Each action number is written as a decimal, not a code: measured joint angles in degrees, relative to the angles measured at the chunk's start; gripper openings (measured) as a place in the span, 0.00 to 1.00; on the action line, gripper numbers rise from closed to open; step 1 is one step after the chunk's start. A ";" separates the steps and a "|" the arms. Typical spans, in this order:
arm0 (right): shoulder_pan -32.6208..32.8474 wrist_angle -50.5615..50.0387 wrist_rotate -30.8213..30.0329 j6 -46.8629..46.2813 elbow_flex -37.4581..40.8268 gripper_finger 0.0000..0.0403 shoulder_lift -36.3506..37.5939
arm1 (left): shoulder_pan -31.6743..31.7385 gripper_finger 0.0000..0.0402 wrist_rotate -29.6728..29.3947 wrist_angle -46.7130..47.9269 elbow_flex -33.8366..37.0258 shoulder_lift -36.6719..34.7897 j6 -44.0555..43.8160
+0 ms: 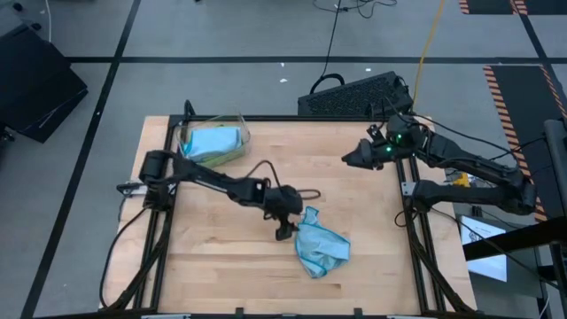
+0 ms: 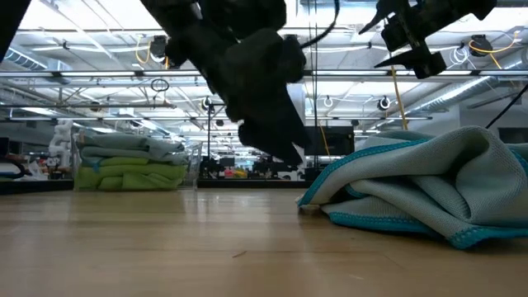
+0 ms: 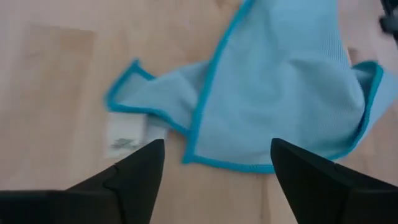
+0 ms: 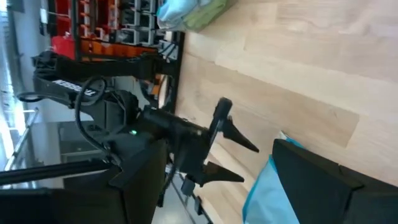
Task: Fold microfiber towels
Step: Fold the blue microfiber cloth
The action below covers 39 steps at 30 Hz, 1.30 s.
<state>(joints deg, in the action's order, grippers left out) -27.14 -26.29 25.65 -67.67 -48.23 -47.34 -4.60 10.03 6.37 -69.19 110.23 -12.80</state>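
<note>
Early stage: 1 light blue towel lies crumpled mid-table and unfolded, left claw hanging just beside it with fingers apart and empty, right claw parked apart and empty at the far right, other towels in the bin.

Past the right arm's own dark fingers you see the wooden desk. The left end effector hangs over it with its two fingers spread apart, empty. A light blue towel lies just beside it, and blue and green cloths sit farther off.
</note>
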 joint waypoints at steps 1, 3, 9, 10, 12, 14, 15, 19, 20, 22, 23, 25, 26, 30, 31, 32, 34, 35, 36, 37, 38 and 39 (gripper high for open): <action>0.00 -0.61 0.09 0.49 0.00 0.71 0.13 | -0.50 0.72 -0.18 -1.37 0.00 1.10 0.30; -0.07 -0.72 0.17 1.53 0.00 0.71 0.31 | -1.17 0.69 -1.05 -3.71 0.03 3.18 -1.29; -1.43 -1.00 3.10 4.95 0.00 0.71 0.33 | -0.26 0.61 -2.67 -7.25 -0.04 4.55 -7.27; -1.72 -0.98 3.32 5.58 0.00 0.71 0.33 | -0.08 0.60 -2.72 -6.56 -0.03 4.57 -7.26; -2.44 -0.98 3.34 6.78 0.00 0.71 0.33 | 0.21 0.57 -2.54 -5.45 0.00 4.59 -6.45; -3.28 -0.98 3.38 7.67 0.00 0.71 0.33 | 0.20 0.55 -2.55 -4.38 0.00 4.58 -4.93; -3.78 -0.98 3.42 8.18 0.00 0.71 0.33 | 0.20 0.54 -2.55 -3.81 0.00 4.58 -4.24; -5.50 -0.98 4.80 9.85 0.00 0.71 0.31 | -0.29 0.51 -1.85 -3.17 0.00 4.62 -0.94; -5.86 -1.00 5.29 10.06 0.00 0.71 0.31 | -0.47 0.50 -1.44 -3.62 -0.02 5.08 -0.05; -6.55 -1.00 6.05 10.48 0.00 0.71 0.31 | -0.79 0.48 -0.15 -3.96 -0.02 6.02 0.67; -6.84 -1.00 6.08 10.55 0.00 0.71 0.31 | -0.89 0.47 0.58 -3.68 0.02 6.72 0.70; -7.21 -1.00 6.06 10.60 0.00 0.71 0.31 | -0.94 0.46 1.19 -4.99 -0.04 7.53 0.50; -7.39 -1.00 6.08 10.75 0.00 0.71 0.31 | -0.94 0.45 1.05 -5.03 -0.04 7.71 0.49; -7.45 -1.02 6.10 10.75 0.00 0.71 0.29 | -1.08 0.40 -1.60 -5.24 -0.07 7.93 0.89; -7.45 -1.08 6.06 10.77 0.00 0.71 0.29 | -0.93 0.38 -1.63 -5.50 -0.06 7.95 1.21; -7.45 -1.15 6.04 10.87 0.00 0.71 0.31 | -0.79 0.37 -1.67 -5.93 -0.04 8.02 1.50; -7.45 -1.43 5.96 11.21 0.00 0.71 0.25 | -0.63 0.33 -2.07 -6.57 -0.04 8.12 2.62; -7.45 -1.47 5.90 11.35 0.00 0.71 0.20 | -0.63 0.30 -2.34 -6.73 -0.02 8.13 3.41; -7.45 -1.65 5.88 11.38 0.00 0.71 0.16 | -0.63 0.27 -2.62 -6.80 -0.02 8.14 4.22; -7.45 -2.01 5.85 11.38 0.00 0.71 0.16 | -0.63 0.23 -2.79 -6.81 -0.02 8.16 4.99; -7.45 -2.18 5.73 11.38 0.00 0.71 0.16 | -0.61 0.18 -2.98 -6.79 -0.02 8.15 5.34; -7.45 -2.28 5.62 11.40 0.00 0.71 0.16 | -0.57 0.13 -3.03 -6.52 -0.02 7.93 5.18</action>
<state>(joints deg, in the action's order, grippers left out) -34.59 -28.57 31.27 -56.27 -48.23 -47.18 -5.17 7.01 -0.15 -69.21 118.16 -7.62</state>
